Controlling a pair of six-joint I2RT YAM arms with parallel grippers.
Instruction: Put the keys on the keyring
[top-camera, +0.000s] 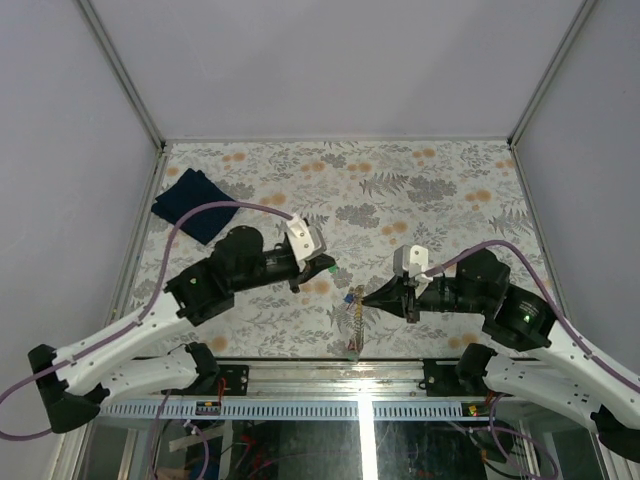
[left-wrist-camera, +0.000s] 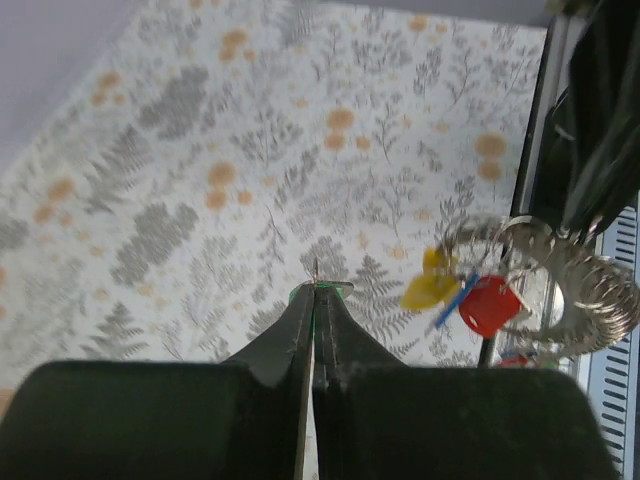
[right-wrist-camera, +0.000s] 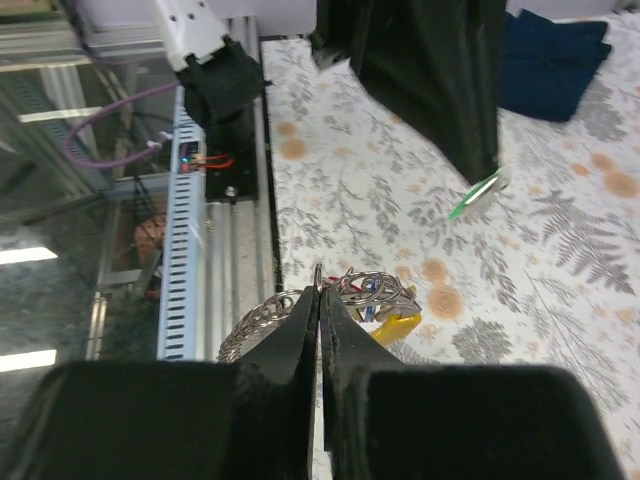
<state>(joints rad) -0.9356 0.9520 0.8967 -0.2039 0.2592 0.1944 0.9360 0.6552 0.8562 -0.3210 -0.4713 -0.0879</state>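
Floral table (top-camera: 430, 210); key slip risk.
left gripper (left-wrist-camera: 314, 295) pinches green key (right-wrist-camera: 478, 196) at its tip; right gripper (right-wrist-camera: 318, 295) pinches keyring (right-wrist-camera: 375, 285); contact may twist key loose.

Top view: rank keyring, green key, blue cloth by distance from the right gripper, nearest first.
1. keyring: pinched at the tip of the right gripper, centre, near edge.
2. green key: a little further left, held by the left gripper.
3. blue cloth: far-left part of the table.

Left hand (left-wrist-camera: 314, 291) pinches a green key (left-wrist-camera: 297, 292); right of it, keyring (left-wrist-camera: 520, 225) with red, yellow keys (left-wrist-camera: 490, 305) above floral tabletop (left-wrist-camera: 200, 150).
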